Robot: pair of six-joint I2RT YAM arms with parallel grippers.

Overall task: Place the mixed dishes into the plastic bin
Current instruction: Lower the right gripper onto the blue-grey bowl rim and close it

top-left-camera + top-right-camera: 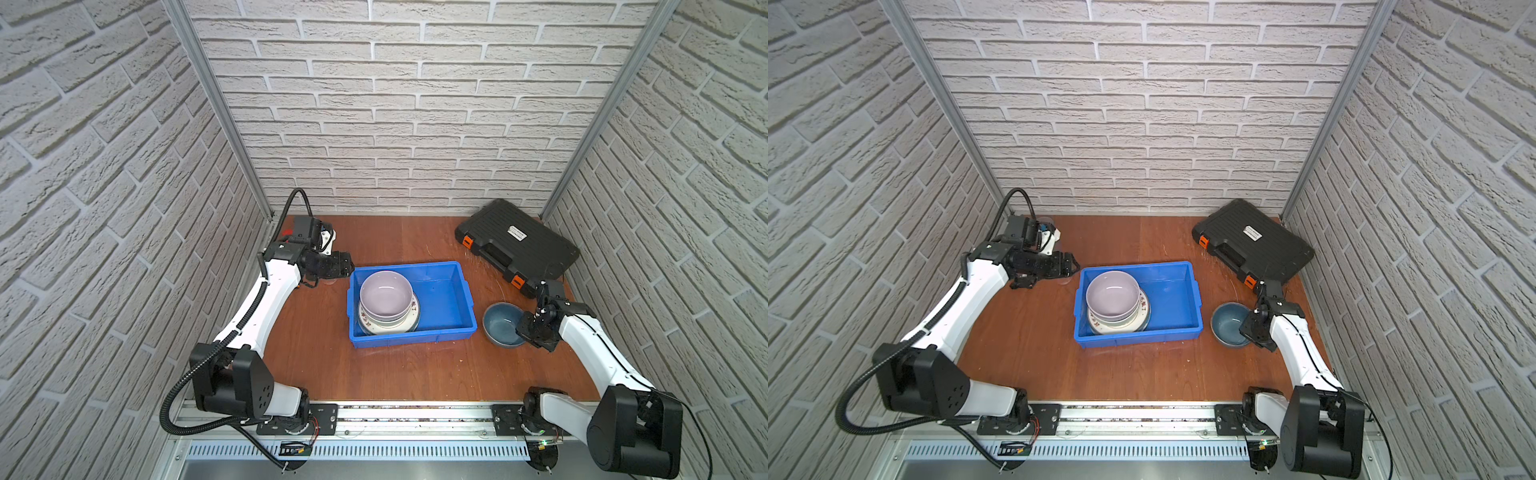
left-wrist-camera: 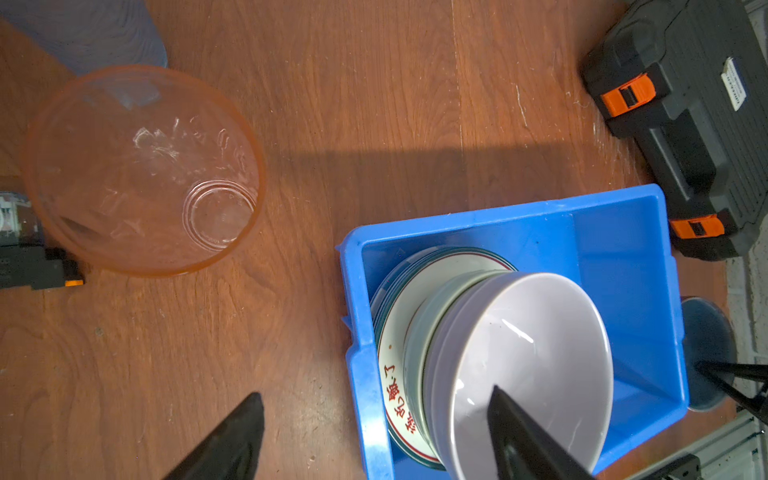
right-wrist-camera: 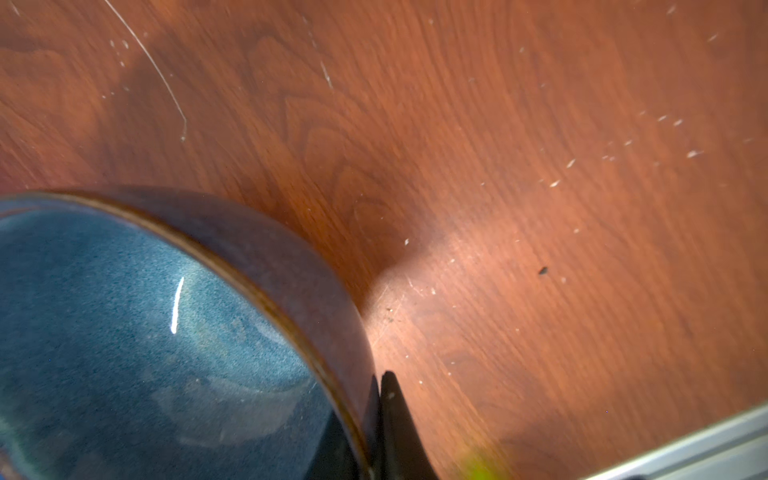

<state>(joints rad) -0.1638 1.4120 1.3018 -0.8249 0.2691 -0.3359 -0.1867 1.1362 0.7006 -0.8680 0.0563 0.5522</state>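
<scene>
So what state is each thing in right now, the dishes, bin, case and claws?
Blue bin, holds a dish stack at one end.
Lilac bowl, upright atop that stack.
Lettered plate, flat under the bowls.
Blue-grey bowl, upright outside the bin, rim pinched.
Clear cup, upright, empty, on the table.
Black case, shut.
Left gripper, open, empty.
Right gripper, shut on blue-grey bowl.

Bright, even light; a glare streak on the round glazed blue-grey bowl [image 3: 124, 332], its rim blurred, soft shadow beside it.
</scene>
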